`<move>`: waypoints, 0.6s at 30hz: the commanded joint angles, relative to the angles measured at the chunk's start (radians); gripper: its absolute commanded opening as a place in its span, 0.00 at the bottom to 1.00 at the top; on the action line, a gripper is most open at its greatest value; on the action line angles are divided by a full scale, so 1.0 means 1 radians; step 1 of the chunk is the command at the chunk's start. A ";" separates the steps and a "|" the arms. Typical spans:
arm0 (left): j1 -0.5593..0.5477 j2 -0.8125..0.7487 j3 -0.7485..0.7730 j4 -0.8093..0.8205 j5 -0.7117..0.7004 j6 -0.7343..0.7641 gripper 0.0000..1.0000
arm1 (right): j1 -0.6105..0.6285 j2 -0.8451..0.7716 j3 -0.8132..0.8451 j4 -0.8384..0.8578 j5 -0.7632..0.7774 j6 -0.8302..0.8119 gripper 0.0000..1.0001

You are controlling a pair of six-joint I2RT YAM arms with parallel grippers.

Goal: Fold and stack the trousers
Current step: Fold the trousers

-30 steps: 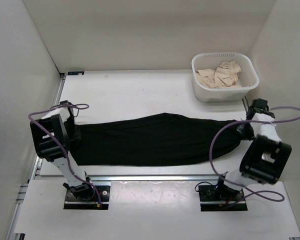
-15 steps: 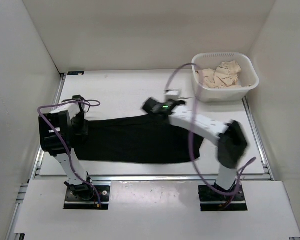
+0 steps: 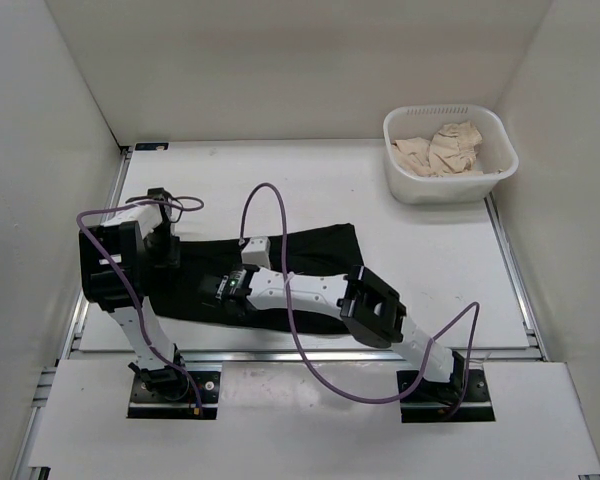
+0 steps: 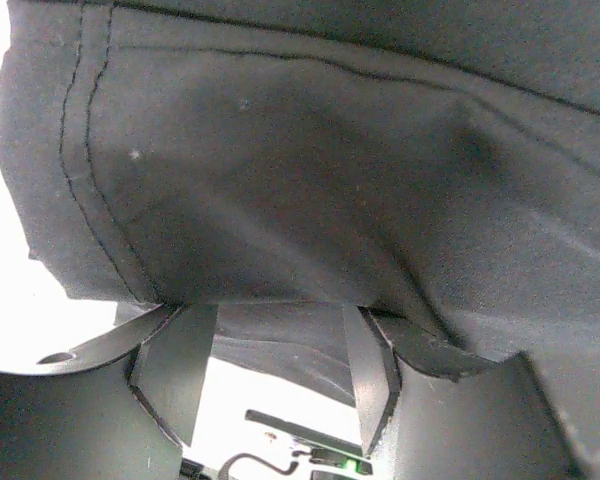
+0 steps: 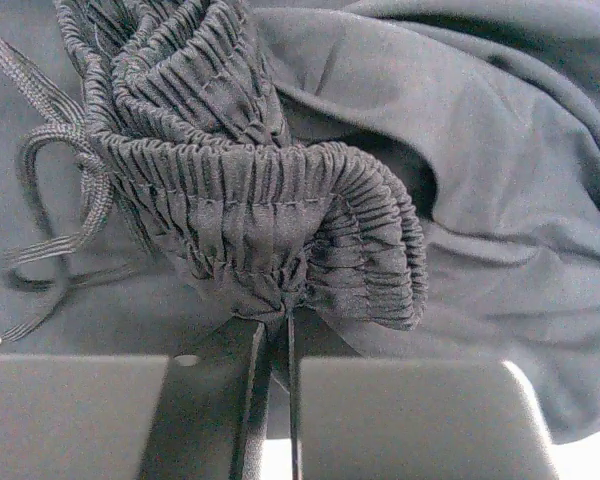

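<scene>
Right claw (image 5: 277, 335) is pinched tight on the gathered waistband of the trousers (image 3: 315, 250), which lie on the table (image 3: 430, 260) toward 9 o'clock. Left claw (image 4: 275, 318) is half-spread, with the hem at its tips. Basket (image 3: 440, 188) sits at 1 o'clock.

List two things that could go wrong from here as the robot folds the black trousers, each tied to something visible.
1. The right hand pinches only a bunched bit of the elastic waistband of the trousers. It may slip out, or land crumpled and spoil the fold.
2. The left hand sits at the leg hem with its jaws apart, so that end looks unpinned and could drag with any pull.
</scene>
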 commanded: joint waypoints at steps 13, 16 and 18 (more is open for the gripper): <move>-0.010 -0.018 0.042 0.043 0.046 -0.018 0.69 | 0.133 -0.253 0.050 0.404 -0.301 -0.683 0.90; -0.010 -0.027 0.052 0.023 0.046 -0.018 0.70 | 0.103 -0.406 -0.092 0.404 -0.252 -0.648 0.84; -0.010 -0.036 0.063 0.023 0.046 -0.018 0.71 | 0.048 -0.438 -0.154 0.391 -0.264 -0.625 0.84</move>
